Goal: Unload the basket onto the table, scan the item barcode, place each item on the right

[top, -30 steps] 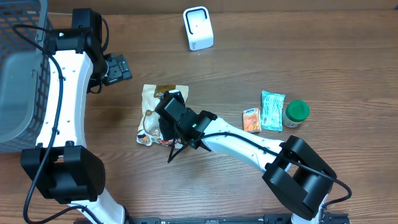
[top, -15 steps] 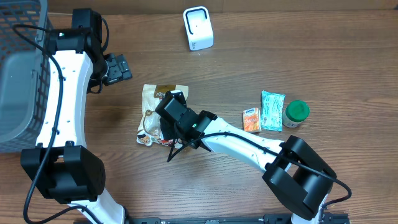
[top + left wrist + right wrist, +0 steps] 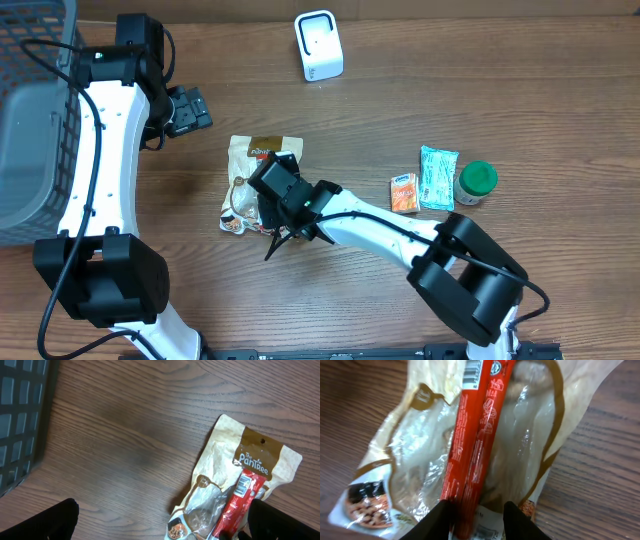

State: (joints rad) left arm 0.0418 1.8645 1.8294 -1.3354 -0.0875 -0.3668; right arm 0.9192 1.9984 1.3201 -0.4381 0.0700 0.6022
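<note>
A long red packet [image 3: 475,435] with a barcode [image 3: 474,375] at its far end lies lengthwise on a crinkled tan snack bag [image 3: 245,160]. My right gripper [image 3: 479,515] hangs low over the packet's near end. Its fingers straddle the packet: the left one is against it, and a gap shows on the right side. In the overhead view the right gripper [image 3: 268,208] covers most of the packet. The left gripper [image 3: 190,110] hovers wide open up and left of the bag and holds nothing; its wrist view shows the bag [image 3: 225,460] and red packet [image 3: 240,500]. A white scanner [image 3: 318,45] stands at the back.
A dark plastic basket [image 3: 30,110] fills the left edge. To the right lie an orange packet [image 3: 404,192], a teal packet [image 3: 438,178] and a green-lidded jar [image 3: 477,182].
The right arm has shifted slightly left and down over the bag. The bag, the red packet and the left arm stay where they were.
</note>
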